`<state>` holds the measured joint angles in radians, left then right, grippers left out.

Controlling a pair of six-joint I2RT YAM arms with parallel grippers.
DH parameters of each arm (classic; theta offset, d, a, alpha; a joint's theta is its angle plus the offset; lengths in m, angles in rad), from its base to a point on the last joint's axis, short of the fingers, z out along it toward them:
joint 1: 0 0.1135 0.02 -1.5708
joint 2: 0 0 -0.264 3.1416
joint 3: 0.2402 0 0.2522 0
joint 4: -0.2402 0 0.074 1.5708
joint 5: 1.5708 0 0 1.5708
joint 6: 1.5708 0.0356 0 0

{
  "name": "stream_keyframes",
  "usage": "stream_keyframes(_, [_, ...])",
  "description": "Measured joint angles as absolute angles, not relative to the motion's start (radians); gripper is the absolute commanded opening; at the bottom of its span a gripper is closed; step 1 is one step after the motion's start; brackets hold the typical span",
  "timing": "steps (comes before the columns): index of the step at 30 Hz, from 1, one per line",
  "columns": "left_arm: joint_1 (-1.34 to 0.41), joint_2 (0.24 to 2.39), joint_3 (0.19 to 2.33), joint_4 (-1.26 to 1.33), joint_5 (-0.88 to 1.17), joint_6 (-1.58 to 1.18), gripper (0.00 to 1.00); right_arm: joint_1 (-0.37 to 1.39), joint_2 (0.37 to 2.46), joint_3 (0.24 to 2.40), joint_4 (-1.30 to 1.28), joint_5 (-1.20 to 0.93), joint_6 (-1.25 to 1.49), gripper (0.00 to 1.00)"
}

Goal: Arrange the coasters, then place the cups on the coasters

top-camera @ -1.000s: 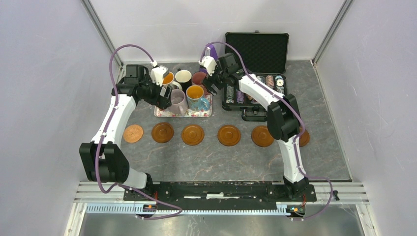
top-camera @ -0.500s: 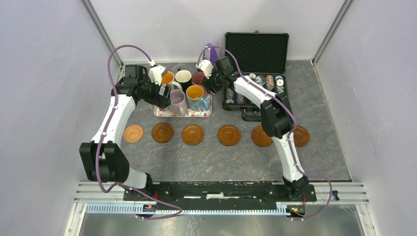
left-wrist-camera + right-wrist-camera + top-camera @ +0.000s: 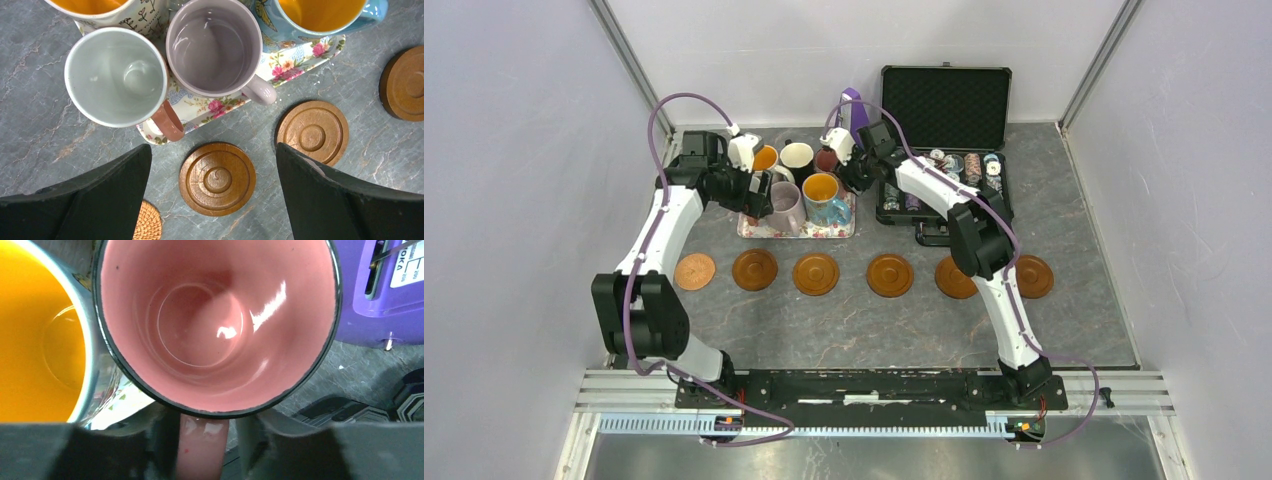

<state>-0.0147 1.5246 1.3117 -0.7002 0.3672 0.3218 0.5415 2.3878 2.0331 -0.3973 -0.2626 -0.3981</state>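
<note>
Several brown coasters (image 3: 816,273) lie in a row across the table's middle, and three show in the left wrist view (image 3: 217,178). The cups stand on a floral tray (image 3: 797,228). My right gripper (image 3: 844,170) is at the tray's far right corner. Its jaws are closing around the pink handle (image 3: 202,440) of a black-rimmed, pink-inside cup (image 3: 215,315), not yet shut on it. My left gripper (image 3: 213,147) hangs wide open and empty over the tray's near left edge, beside a white cup (image 3: 116,75) and a lilac cup (image 3: 214,47).
A light woven coaster (image 3: 695,271) ends the row on the left. A purple metronome (image 3: 852,103) stands just behind the pink cup. An open black case of poker chips (image 3: 944,150) sits right of the tray. An orange-inside cup (image 3: 35,340) crowds the pink cup's left.
My right gripper moved down onto the pink cup and its jaws closed in on the handle. The left arm shifted slightly and stayed open.
</note>
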Motion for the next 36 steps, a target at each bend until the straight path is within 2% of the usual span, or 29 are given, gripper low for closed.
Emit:
stream_keyframes(4, [-0.009, 1.529, 1.319, -0.701, 0.367, 0.308, 1.00, 0.542, 2.389, 2.036, -0.397, -0.270, -0.398, 0.30])
stream_keyframes(11, [-0.006, 1.533, 1.348, -0.699, 0.368, 0.283, 1.00, 0.542, 2.389, 2.039, -0.397, -0.278, -0.386, 0.00])
stream_keyframes(36, [-0.006, 1.551, 1.381, -0.668, 0.331, 0.216, 1.00, 0.481, 2.232, 1.859, -0.178, -0.366, -0.186, 0.00])
